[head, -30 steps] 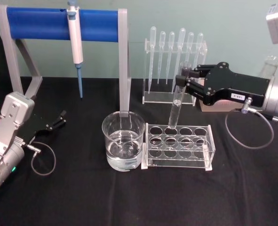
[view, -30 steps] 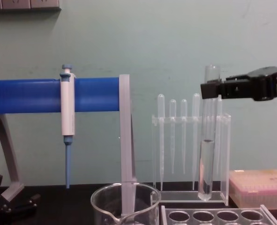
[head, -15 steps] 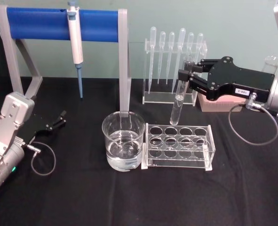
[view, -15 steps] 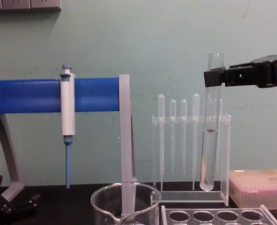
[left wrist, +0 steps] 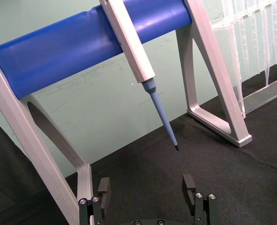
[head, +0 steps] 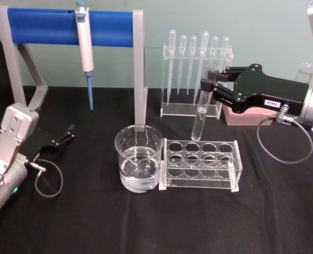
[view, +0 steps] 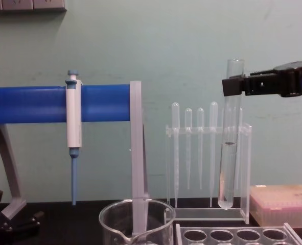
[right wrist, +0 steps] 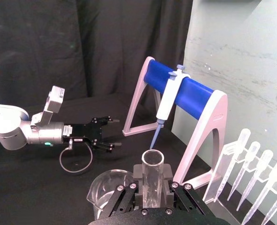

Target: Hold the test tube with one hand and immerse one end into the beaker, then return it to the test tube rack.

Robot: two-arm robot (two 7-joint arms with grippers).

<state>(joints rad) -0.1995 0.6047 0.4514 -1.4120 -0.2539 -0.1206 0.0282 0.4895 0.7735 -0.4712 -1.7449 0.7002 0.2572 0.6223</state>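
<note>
Nearest, on the black surface (head: 145, 227): a wide glass beaker (head: 139, 159), upright, with clear liquid in its lower part. Just beside it on the right, a clear rack (head: 201, 164) with two rows of round holes, every hole empty. Off to the left, low on the surface and well apart from the beaker, the left hand (head: 70, 132), fingers (left wrist: 104, 187) spread wide and grasping nothing.

Above the rack's back row, the test tube (view: 226, 173): upright, round end down, lifted clear of the holes and not in the beaker. Gripped just below its open rim by the right hand (view: 232, 85), reaching in from the right and clenched on the glass. Inside the tube, clear liquid up to a thin dark line about halfway along its length.

Farther back, behind the rack, a clear stand (head: 169, 108) hung with thin plastic pipettes (head: 193, 58), bulbs up and tips down. Beside it on the right, a pink box (view: 282, 204). To the left of these, a grey frame (head: 139, 69) carrying a blue bar (head: 45, 26), and clipped to the bar a white-and-blue pipettor (head: 84, 47), tip pointing down.
</note>
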